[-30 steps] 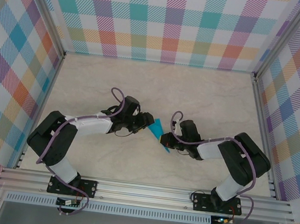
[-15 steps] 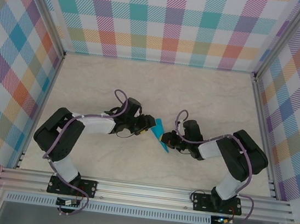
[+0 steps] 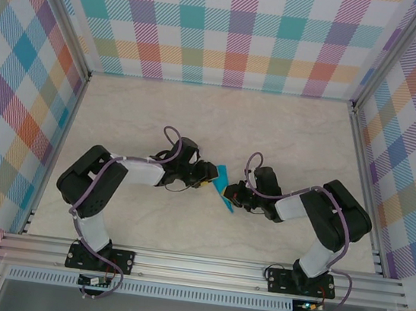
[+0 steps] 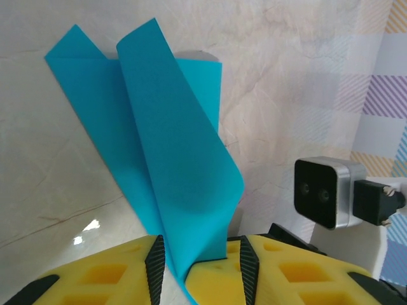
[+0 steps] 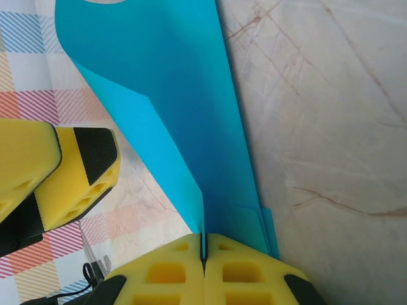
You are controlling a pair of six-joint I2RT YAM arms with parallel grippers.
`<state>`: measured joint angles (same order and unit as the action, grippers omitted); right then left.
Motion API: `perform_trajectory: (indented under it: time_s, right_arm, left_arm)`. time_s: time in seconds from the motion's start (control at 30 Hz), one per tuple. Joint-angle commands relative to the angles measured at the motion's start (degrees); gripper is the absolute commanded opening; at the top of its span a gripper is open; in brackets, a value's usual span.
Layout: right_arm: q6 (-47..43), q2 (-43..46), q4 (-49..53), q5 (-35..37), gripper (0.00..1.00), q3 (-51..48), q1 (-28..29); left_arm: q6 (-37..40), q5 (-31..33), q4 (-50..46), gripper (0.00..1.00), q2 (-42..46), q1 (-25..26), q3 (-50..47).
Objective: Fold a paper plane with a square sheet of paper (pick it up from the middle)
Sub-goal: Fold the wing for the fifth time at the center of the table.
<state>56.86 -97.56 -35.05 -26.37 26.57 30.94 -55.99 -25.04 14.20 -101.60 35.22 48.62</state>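
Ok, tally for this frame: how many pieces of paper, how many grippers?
Paper: 1 (teal, partly folded)
Grippers: 2 (left gripper, jaws open beside the paper; right gripper, shut on it)
Total: 3

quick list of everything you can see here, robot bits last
folded paper sheet: one, teal-blue, between the two grippers, mid-table
table: one, cream marbled, under everything
walls: three, pastel checked, around the table
frame rail: one, silver, near edge
arms: two, black and white, bolted at the near rail
cables: two, purple, along the arms
left gripper: one, yellow fingers, jaws apart beside the sheet
right gripper: one, yellow fingers, shut on the sheet
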Motion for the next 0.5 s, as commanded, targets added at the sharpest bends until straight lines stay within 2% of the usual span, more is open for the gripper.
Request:
perform_trajectory:
  time_s: [0.0,0.47]
  right_arm:
    - [2.0,0.1,3.7,1.3,0.01,-0.7,-0.4]
    - [4.8,-1.5,3.2,1.1,0.02,-1.0,-1.3]
  left_arm:
    - [-1.4,-2.3,4.6,0.38,-2.0,0.5,2.1]
    - [-3.0,-4.2,9.3,0.39,-5.5,1.1,3.0]
